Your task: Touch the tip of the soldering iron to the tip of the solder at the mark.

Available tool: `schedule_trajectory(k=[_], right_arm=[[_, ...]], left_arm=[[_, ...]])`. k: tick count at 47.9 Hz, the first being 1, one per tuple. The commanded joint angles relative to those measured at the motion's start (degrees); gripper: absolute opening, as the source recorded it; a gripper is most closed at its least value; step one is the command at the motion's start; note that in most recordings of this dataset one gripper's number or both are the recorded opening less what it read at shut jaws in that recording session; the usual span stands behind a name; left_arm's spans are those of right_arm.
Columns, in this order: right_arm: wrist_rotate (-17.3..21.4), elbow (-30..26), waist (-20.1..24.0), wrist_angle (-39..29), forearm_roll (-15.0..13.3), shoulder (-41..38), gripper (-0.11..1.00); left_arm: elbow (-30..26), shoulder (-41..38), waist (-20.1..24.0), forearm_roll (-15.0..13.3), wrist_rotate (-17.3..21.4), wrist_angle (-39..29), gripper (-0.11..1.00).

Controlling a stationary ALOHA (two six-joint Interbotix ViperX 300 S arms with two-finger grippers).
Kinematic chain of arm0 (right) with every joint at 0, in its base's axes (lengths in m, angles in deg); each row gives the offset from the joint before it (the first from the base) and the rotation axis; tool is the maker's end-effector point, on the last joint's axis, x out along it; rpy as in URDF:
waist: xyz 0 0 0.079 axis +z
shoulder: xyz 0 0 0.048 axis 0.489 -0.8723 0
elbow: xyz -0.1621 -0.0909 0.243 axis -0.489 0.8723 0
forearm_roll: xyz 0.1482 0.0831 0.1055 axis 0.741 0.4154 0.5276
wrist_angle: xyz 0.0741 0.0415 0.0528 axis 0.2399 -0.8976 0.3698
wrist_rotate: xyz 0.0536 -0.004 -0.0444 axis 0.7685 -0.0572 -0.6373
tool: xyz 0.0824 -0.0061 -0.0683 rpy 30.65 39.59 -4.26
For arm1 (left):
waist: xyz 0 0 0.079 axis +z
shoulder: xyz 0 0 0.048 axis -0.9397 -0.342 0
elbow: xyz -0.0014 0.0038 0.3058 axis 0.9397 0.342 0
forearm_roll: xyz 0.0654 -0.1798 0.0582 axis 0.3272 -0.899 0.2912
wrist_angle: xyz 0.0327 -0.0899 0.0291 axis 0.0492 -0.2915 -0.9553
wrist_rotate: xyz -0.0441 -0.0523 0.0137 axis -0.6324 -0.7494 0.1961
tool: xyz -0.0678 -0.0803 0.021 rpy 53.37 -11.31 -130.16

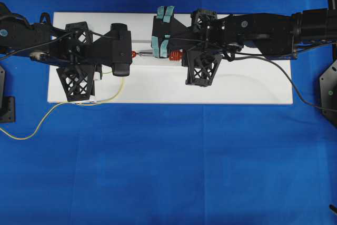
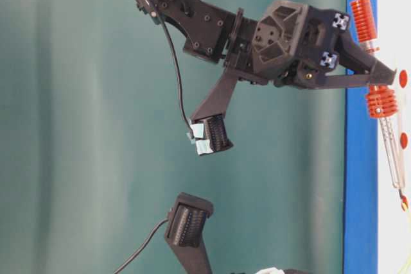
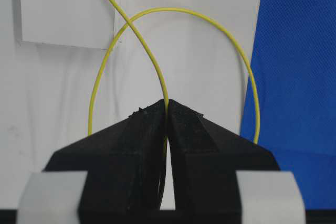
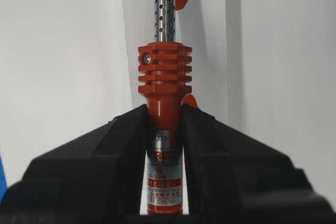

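Solder (image 3: 157, 74) is looping over the white board (image 1: 210, 90) while I am pinching it between my left gripper's (image 3: 167, 109) closed fingers. My right gripper (image 4: 164, 121) is clamping the soldering iron (image 4: 164, 85) by its handle, shaft pointing left.

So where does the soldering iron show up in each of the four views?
Overhead: soldering iron lies level at upper centre, over the white board.
Table-level: at the far right edge, upright.
Left wrist: not clearly in it; only a cut-off orange-red bit at the top edge.
Right wrist: centre, handle clamped in the right end effector.
Shared landmark: the white board.
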Motion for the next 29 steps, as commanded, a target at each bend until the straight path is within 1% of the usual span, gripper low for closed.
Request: schedule_trajectory(k=[1, 29], right_arm=[[-0.1, -1.3, -0.1, 0.2, -0.1, 0.9, 0.06], [0.0, -1.3, -0.2, 0.2, -0.1, 0.8, 0.06]], left_arm=[[-1.3, 0.4, -0.1, 0.1, 0.1, -0.1, 0.01], [-1.9, 0.4, -0.1, 0.1, 0.1, -0.8, 0.01]])
